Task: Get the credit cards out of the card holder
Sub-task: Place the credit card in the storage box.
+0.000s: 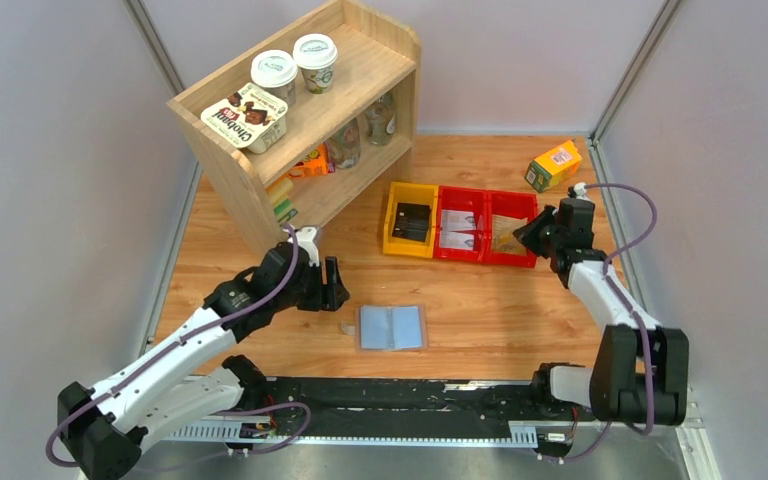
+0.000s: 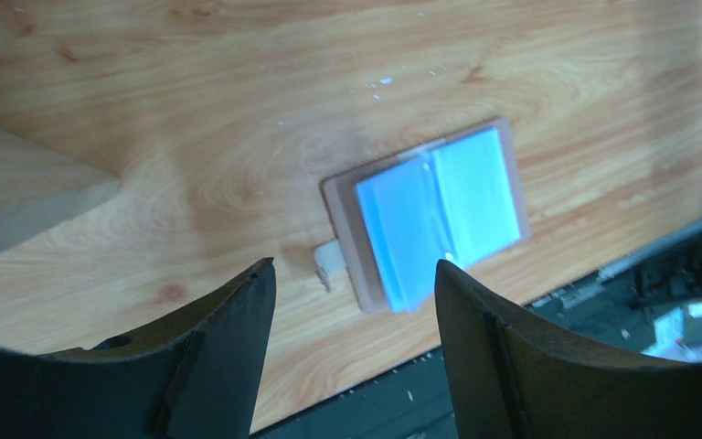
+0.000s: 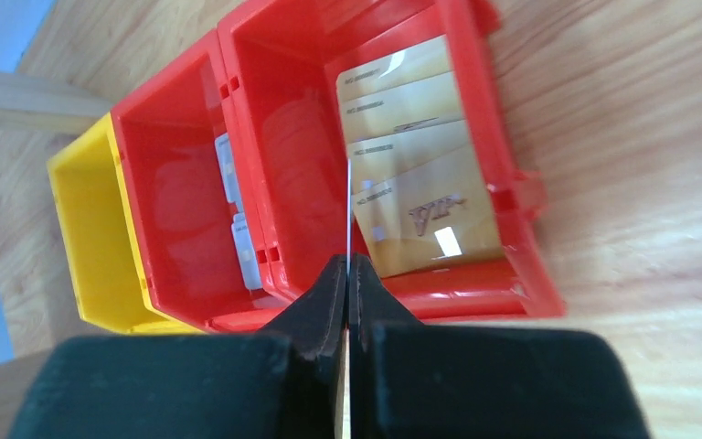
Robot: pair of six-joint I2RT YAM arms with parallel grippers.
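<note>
The card holder (image 1: 392,327) lies open and flat on the table, grey-blue inside with a taupe rim; it also shows in the left wrist view (image 2: 434,215). My left gripper (image 1: 335,283) is open and empty, hovering just left of it (image 2: 355,265). My right gripper (image 1: 525,235) is shut on a thin credit card (image 3: 349,210), seen edge-on, above the right red bin (image 3: 512,238). Several tan-yellow credit cards (image 3: 411,183) lie overlapped in that bin.
A middle red bin (image 1: 460,232) holds white cards (image 3: 238,229). A yellow bin (image 1: 410,222) holds a black object. A wooden shelf (image 1: 300,120) with cups and bottles stands at the back left. A yellow-green carton (image 1: 553,165) stands at the back right. A small white tab (image 2: 329,261) lies beside the card holder.
</note>
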